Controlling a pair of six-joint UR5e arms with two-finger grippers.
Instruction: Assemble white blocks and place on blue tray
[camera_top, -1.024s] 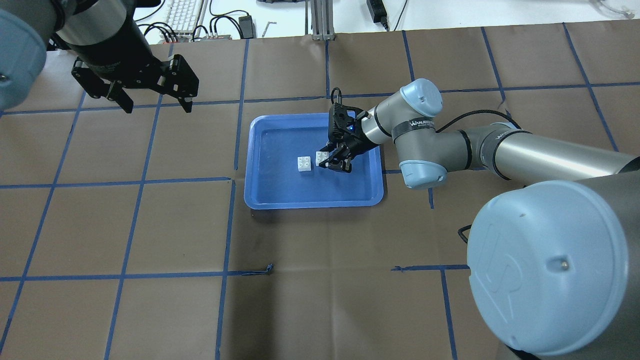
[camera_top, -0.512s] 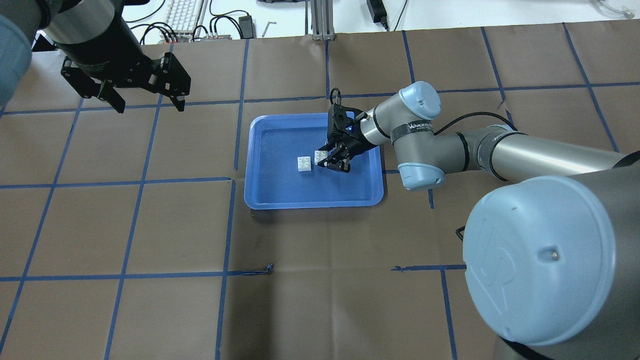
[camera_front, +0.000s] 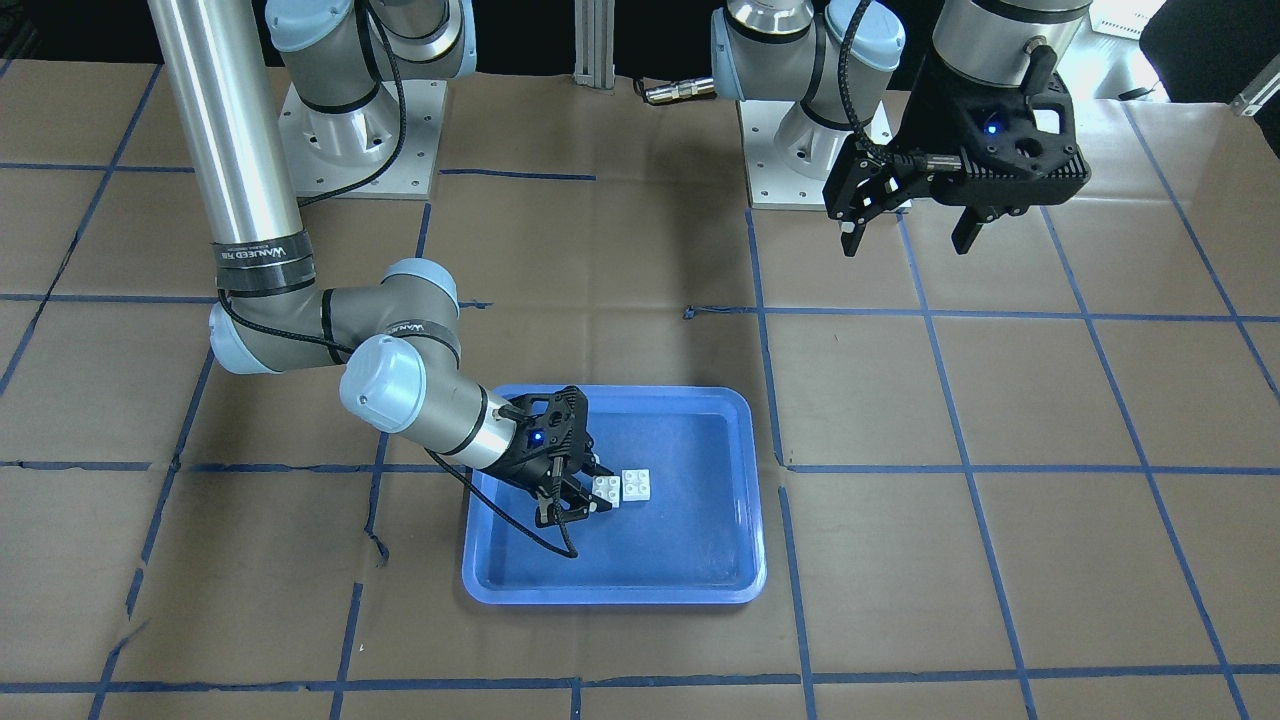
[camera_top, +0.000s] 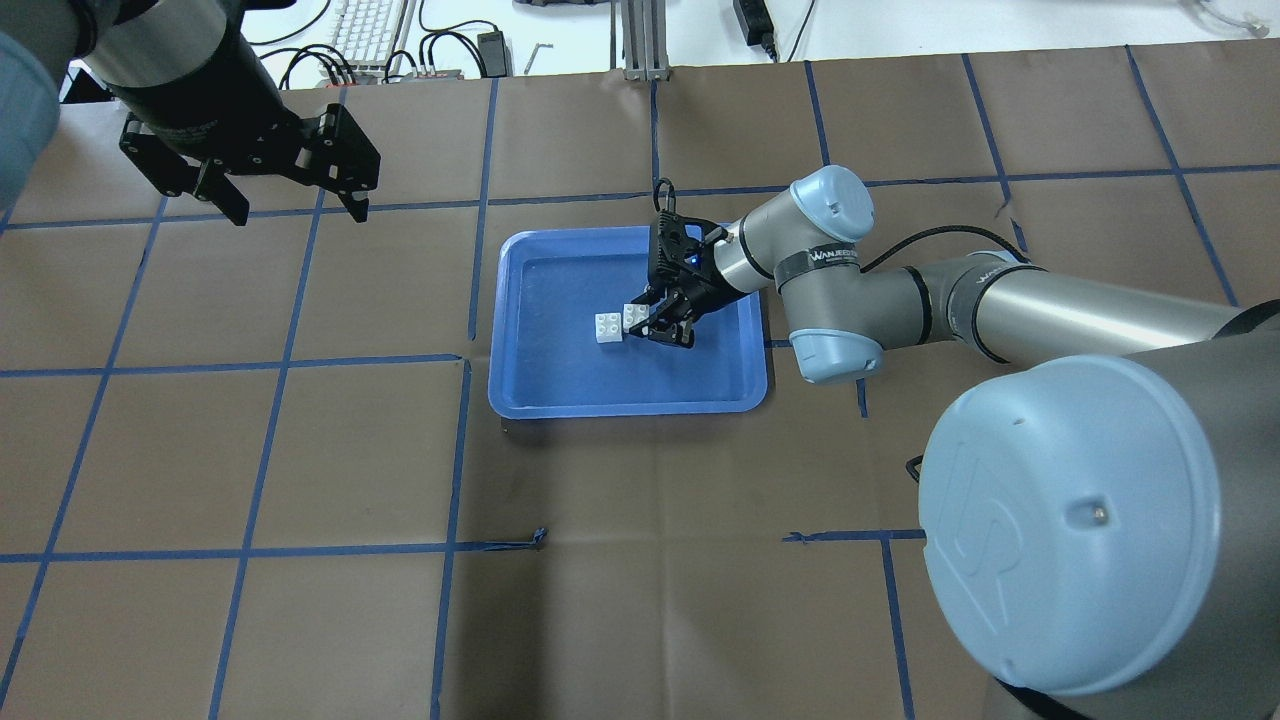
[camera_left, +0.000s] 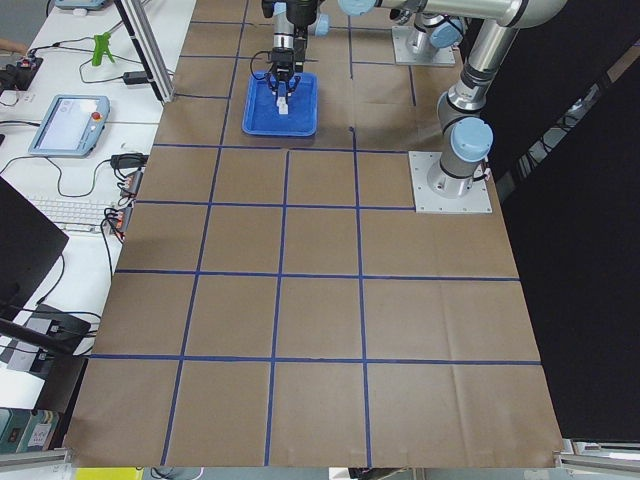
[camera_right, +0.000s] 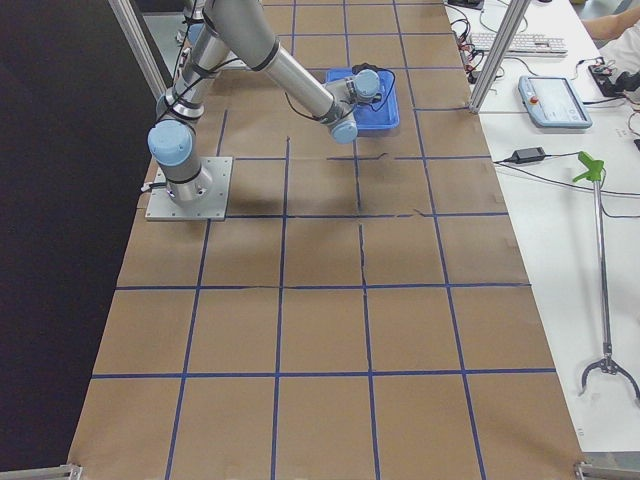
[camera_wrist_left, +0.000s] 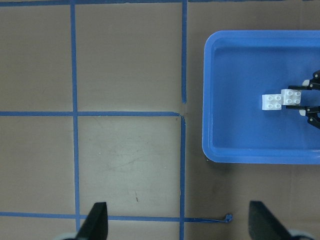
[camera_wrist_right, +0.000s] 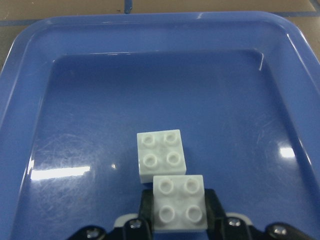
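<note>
The blue tray (camera_top: 560, 280) lies mid-table. One white block (camera_top: 607, 327) rests on its floor; it also shows in the right wrist view (camera_wrist_right: 161, 154) and the front view (camera_front: 636, 485). My right gripper (camera_top: 660, 325) is shut on the second white block (camera_top: 636, 316), low inside the tray and right beside the resting one. In the right wrist view the held block (camera_wrist_right: 179, 202) overlaps the near edge of the resting one. My left gripper (camera_top: 300, 213) is open and empty, raised over the far left of the table.
The brown paper table cover (camera_top: 640, 560) carries blue tape grid lines. A keyboard (camera_top: 365, 25) and cables lie beyond the table's far edge. The left wrist view shows the tray (camera_wrist_left: 240, 70) to its right and both blocks in it.
My right gripper has moved left with its block, closing the gap to the resting block. My left gripper has shifted slightly further left and back.
</note>
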